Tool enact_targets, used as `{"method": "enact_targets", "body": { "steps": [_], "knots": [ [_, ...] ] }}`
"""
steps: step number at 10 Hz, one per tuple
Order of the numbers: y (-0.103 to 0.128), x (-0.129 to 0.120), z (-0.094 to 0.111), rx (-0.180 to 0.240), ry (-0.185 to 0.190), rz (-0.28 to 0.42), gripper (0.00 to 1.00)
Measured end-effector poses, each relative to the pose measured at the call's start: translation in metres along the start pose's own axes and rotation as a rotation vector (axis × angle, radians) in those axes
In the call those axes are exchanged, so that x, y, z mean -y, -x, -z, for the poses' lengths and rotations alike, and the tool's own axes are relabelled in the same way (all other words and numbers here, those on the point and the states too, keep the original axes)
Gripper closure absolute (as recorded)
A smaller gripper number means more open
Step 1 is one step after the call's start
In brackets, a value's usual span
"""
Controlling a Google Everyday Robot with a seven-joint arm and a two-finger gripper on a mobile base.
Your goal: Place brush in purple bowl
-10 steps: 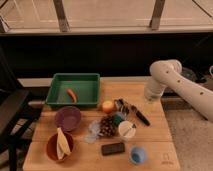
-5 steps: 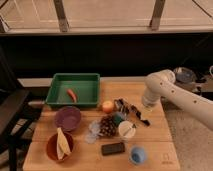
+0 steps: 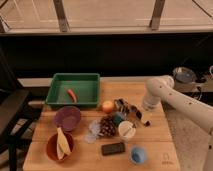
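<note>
Wooden bench (image 3: 162, 142) is carrying many small items. At left, a round, shallow, dull purple bowl (image 3: 67, 118) is sitting empty, ready to receive. A slim dark brush (image 3: 142, 118) is lying well to its right. The white robot arm's hand (image 3: 145, 110) is hovering just above the brush, fingers spread wide and gripping nothing. Over the last second it has been swinging down and leftward.

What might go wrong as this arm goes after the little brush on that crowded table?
The gripper, open, hangs by the brush near the right of the table. The white cup and a dark object lie close by, so it may bump them. The purple bowl sits far across, beyond the pine cone; the brush might slip out on the way.
</note>
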Motion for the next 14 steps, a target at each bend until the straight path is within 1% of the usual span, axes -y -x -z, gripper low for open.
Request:
{"method": "enact_targets", "body": {
  "steps": [1,2,4,5,6,7,8,9,12,14],
  "knots": [
    [-0.003,0.001,-0.009,0.009,0.017,-0.014,0.35],
    [-0.005,-0.001,-0.011,0.009,0.023,-0.016,0.39],
    [0.000,-0.011,-0.010,0.004,0.016,0.022,0.60],
    [0.004,-0.013,-0.009,0.003,0.011,0.039,0.68],
    [0.007,-0.015,-0.007,0.002,0.009,0.051,0.77],
    [0.007,-0.017,-0.005,0.005,0.005,0.058,0.88],
    [0.006,-0.020,-0.003,0.004,0.004,0.061,0.96],
    [0.005,-0.022,-0.001,0.004,0.001,0.065,1.00],
    [0.008,-0.021,0.010,0.014,-0.020,0.074,1.00],
    [0.011,-0.018,0.038,0.024,-0.060,0.079,1.00]
  ]
}}
